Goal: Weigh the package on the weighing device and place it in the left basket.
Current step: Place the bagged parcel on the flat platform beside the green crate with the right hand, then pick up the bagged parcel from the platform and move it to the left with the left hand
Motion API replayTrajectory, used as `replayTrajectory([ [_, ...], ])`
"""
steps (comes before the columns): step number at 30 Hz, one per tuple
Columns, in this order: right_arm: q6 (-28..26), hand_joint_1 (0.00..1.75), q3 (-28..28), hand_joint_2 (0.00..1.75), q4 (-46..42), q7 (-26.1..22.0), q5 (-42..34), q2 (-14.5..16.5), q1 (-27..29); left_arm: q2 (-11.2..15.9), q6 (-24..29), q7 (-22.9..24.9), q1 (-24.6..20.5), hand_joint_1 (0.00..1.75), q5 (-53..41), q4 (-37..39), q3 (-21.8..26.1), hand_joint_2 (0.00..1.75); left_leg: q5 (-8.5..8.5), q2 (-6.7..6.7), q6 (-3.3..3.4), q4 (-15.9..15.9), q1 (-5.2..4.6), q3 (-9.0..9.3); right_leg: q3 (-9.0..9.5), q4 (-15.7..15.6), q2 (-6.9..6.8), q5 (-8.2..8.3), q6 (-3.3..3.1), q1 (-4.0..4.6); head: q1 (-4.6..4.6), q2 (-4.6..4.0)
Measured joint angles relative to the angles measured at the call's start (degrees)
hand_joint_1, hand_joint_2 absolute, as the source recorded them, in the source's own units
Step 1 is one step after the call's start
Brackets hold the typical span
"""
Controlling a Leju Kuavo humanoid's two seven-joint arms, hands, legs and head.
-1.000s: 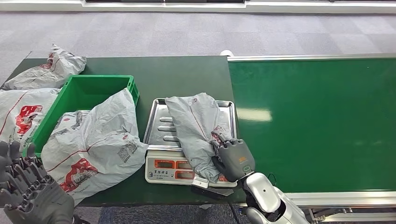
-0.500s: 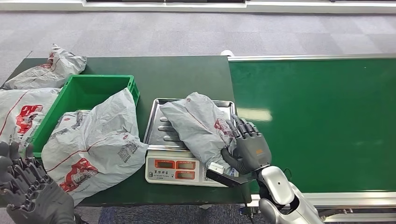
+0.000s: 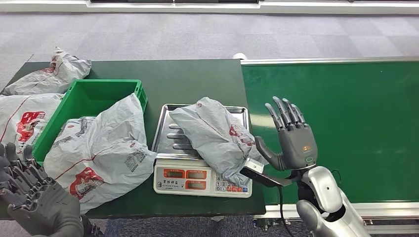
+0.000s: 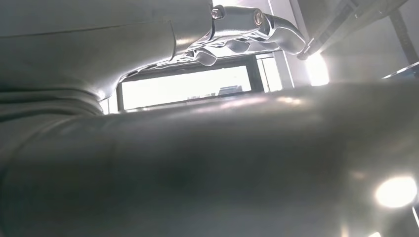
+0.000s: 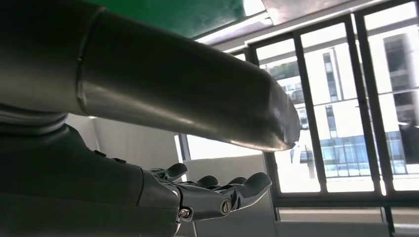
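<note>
Now that right hand [image 3: 292,140] has let go and lifted off, fingers spread, empty: pkg [image 3: 213,136] resting on scale [image 3: 200,178] tray, weighing possible. Left hand [image 3: 27,197] near-left of scale, empty, fingers loosely curled. Basket [image 3: 89,96] transfer pending.

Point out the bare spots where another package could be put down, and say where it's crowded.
Free: the green belt beyond the right hand, and the dark table strip behind the scale and green basket. The basket's far end is bare too. Crowded: the scale tray under its package, and the table's left side, piled with bags.
</note>
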Motion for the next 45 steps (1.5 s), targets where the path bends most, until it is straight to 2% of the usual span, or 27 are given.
replayTrajectory([
  [4,-2.27,0.00,-4.09,0.00,-4.34,-3.64,-6.62,-2.65,0.39,0.88,-0.97,0.20,-1.02,0.00,-0.87,0.96,0.04,0.00,0.02,-0.10,0.03,0.03,-0.01,-0.01,0.01,-0.01,-0.07,0.01,0.03,-0.06,0.01,0.00],
  [10,-5.97,0.00,-7.60,0.00,-8.26,-5.25,-6.70,-3.99,3.24,1.62,-0.67,1.78,-1.47,0.00,-4.36,1.67,0.08,0.00,0.00,-0.13,0.05,0.03,-0.01,-0.03,-0.01,-0.01,-0.09,0.00,0.04,-0.07,0.00,0.00],
  [13,-13.02,0.00,-15.45,0.00,-17.21,-6.80,-4.00,-4.65,14.43,3.39,0.68,12.16,-4.27,0.00,-20.12,4.39,0.09,1.31,-0.08,-0.27,0.10,0.02,-0.02,-0.10,-0.04,-0.05,-0.22,-0.11,0.14,-0.09,0.01,0.00],
  [14,-14.33,0.00,-17.40,0.44,-19.49,-6.76,-3.36,-4.63,17.87,3.87,0.95,15.62,-5.43,0.00,-25.02,5.34,0.09,1.75,-0.09,-0.30,0.11,0.01,-0.02,-0.12,-0.04,-0.06,-0.27,-0.14,0.17,-0.09,0.01,0.00],
  [17,-15.17,0.00,-21.41,1.75,-23.32,-6.68,-3.48,-4.60,23.60,5.09,0.12,21.62,-8.57,0.00,-31.95,7.58,0.09,1.75,-0.10,-0.27,0.12,0.01,-0.02,-0.14,-0.04,-0.05,-0.28,-0.14,0.16,-0.09,0.02,0.00],
  [20,-14.22,0.00,-25.06,1.75,-25.88,-6.83,-4.98,-4.61,27.17,6.75,-3.05,26.16,-12.36,0.00,-36.03,10.06,0.07,1.75,-0.09,-0.21,0.13,0.01,-0.03,-0.12,-0.05,-0.05,-0.25,-0.12,0.17,-0.10,0.02,0.00],
  [23,-13.00,0.00,-28.60,1.75,-27.60,-7.81,-8.35,-4.79,29.80,9.61,-7.26,28.43,-17.18,0.00,-36.15,13.75,-0.05,1.75,-0.03,-0.22,0.14,0.01,-0.03,-0.10,-0.03,-0.04,-0.26,-0.06,0.17,-0.10,0.01,0.00],
  [27,-10.05,0.00,-33.91,1.75,-29.00,-11.04,-14.93,-5.74,32.21,15.41,-13.68,28.30,-23.24,0.00,-32.43,19.43,-0.74,1.75,0.02,-0.06,0.14,0.01,-0.03,-0.08,-0.05,-0.01,-0.12,0.03,0.13,-0.10,0.02,0.00],
  [30,-8.14,0.00,-36.95,1.75,-29.74,-12.95,-15.99,-5.78,33.40,19.83,-17.57,27.54,-25.12,0.00,-30.93,22.34,-1.71,1.75,0.02,0.13,0.14,0.01,-0.03,-0.06,-0.12,0.01,0.09,0.05,0.10,-0.09,0.01,0.00],
  [36,-6.44,0.00,-39.13,1.75,-30.35,-12.40,-16.59,-6.21,33.84,26.51,-30.63,28.34,-29.95,0.00,-28.14,26.95,-5.51,1.75,0.03,0.13,0.13,0.01,-0.02,-0.14,-0.19,0.01,0.13,0.05,0.10,-0.09,0.02,0.00],
  [39,-5.91,0.00,-39.34,1.75,-30.35,-11.72,-17.63,-7.22,33.79,30.20,-38.58,28.55,-34.85,0.00,-23.50,28.54,-7.64,1.75,0.07,0.12,0.12,0.01,-0.02,-0.16,-0.21,0.02,0.13,0.10,0.11,-0.09,0.02,0.00],
  [45,-5.21,0.00,-41.00,1.75,-30.35,-11.79,-20.22,-8.78,33.86,35.67,-49.33,29.87,-45.80,0.00,-14.29,30.54,-12.62,1.75,0.18,0.06,0.11,0.03,-0.02,-0.23,-0.28,0.02,0.08,0.17,0.14,-0.08,0.00,0.00],
])
